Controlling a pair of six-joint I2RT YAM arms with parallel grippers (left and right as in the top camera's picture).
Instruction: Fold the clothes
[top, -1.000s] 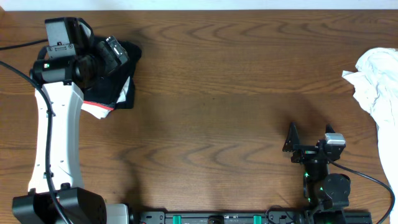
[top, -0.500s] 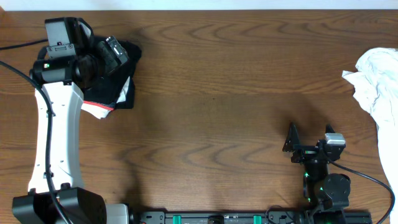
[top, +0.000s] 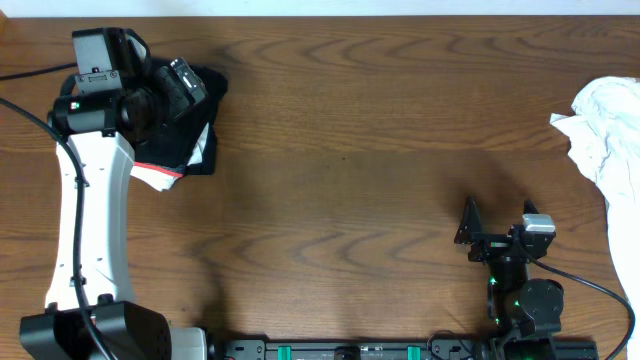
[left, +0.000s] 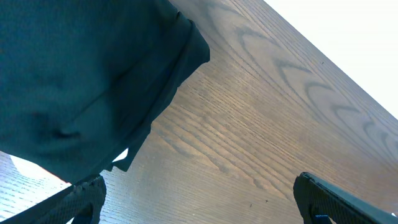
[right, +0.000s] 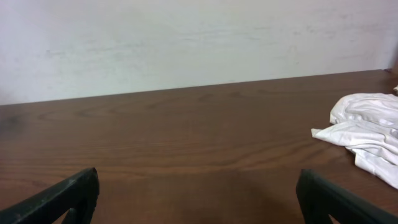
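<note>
A folded dark garment (top: 190, 135) lies at the table's far left on a stack with white and red edges (top: 158, 176). It fills the upper left of the left wrist view (left: 81, 81). My left gripper (top: 185, 85) hovers over its far edge, open and empty (left: 199, 199). A crumpled white garment (top: 605, 125) lies at the far right edge and shows in the right wrist view (right: 367, 127). My right gripper (top: 500, 228) is open and empty near the front edge (right: 199, 199), well apart from it.
The brown wooden table (top: 350, 150) stretches between the two piles. A pale wall (right: 186, 37) stands behind the table's far edge. Black cables (top: 590, 285) run at the front right and another cable (top: 25, 110) at the far left.
</note>
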